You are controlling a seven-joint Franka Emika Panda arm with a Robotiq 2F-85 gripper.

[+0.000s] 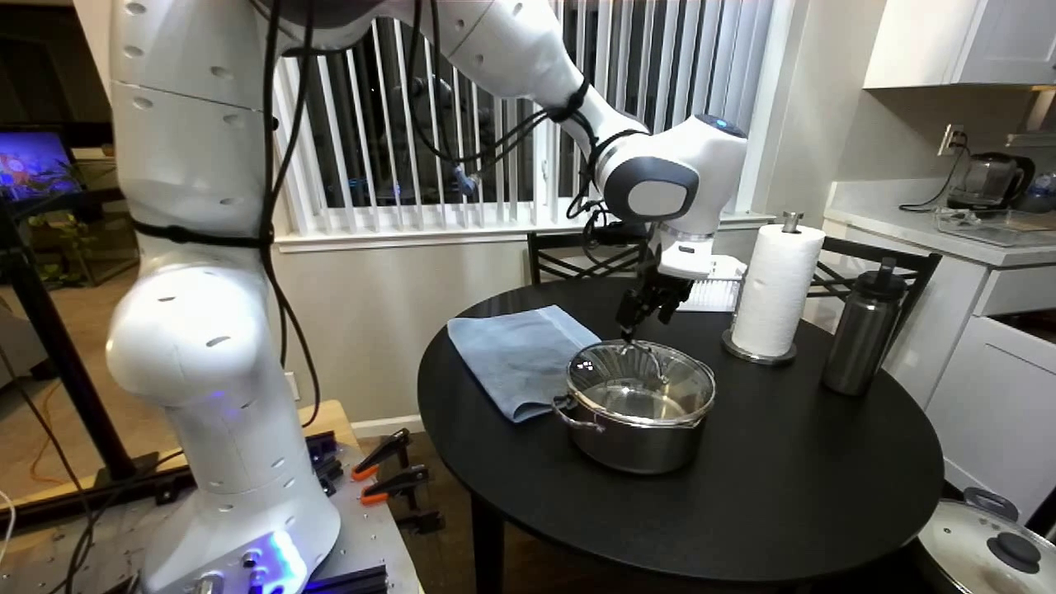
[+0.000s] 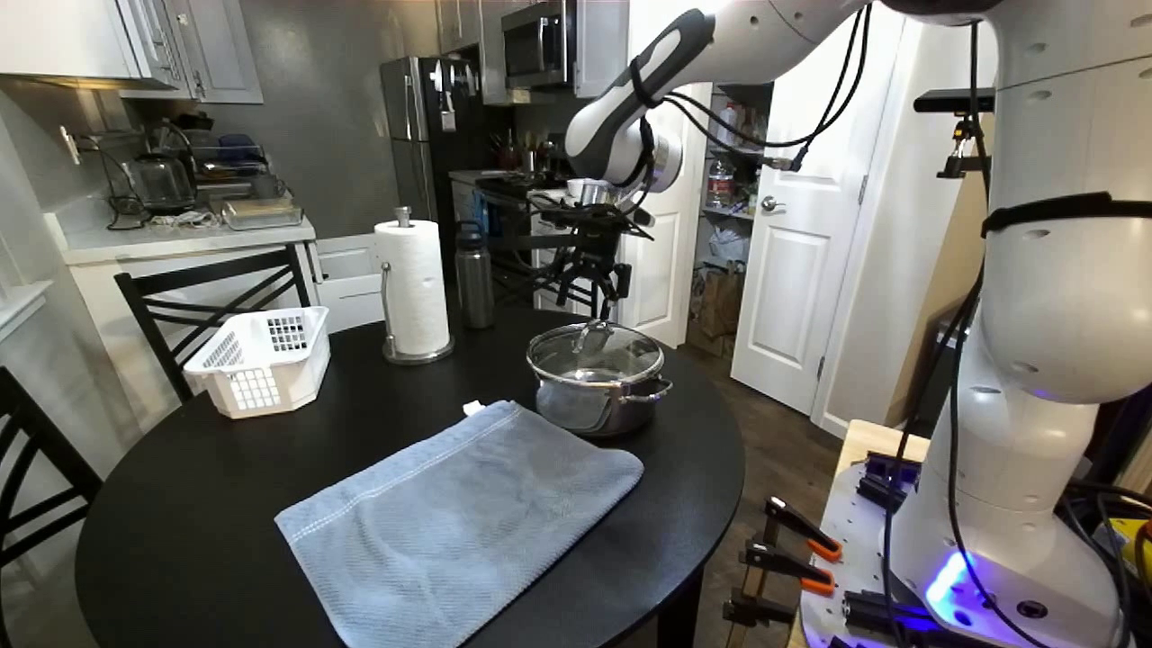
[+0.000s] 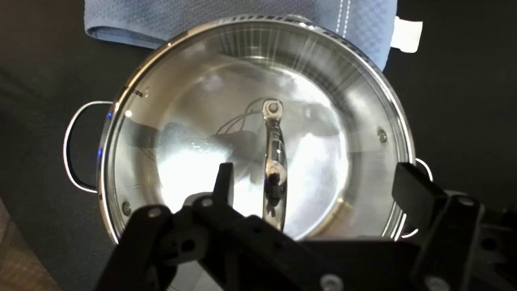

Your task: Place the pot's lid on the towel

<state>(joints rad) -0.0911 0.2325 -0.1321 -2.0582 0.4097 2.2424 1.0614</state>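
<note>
The glass lid (image 1: 598, 367) with a steel rim sits on the shiny steel pot (image 1: 639, 450) (image 2: 580, 409) in both exterior views (image 2: 634, 349). Its arched steel handle (image 3: 275, 161) runs up and down in the wrist view. The blue-grey towel (image 1: 520, 355) lies flat beside the pot; it also shows in the other views (image 2: 459, 522) (image 3: 242, 9). My gripper (image 3: 317, 182) is open and empty above the lid. In the wrist view the handle lies between the fingers, nearer the left one. In both exterior views the gripper (image 1: 645, 323) (image 2: 594, 292) hangs just over the handle; contact cannot be told.
A paper towel roll (image 1: 775, 289), a dark metal bottle (image 1: 865, 330) and a white basket (image 2: 270, 360) stand on the round black table (image 1: 792, 495). Chairs (image 2: 216, 297) stand around it. The pot's side handle (image 3: 66, 149) sticks out.
</note>
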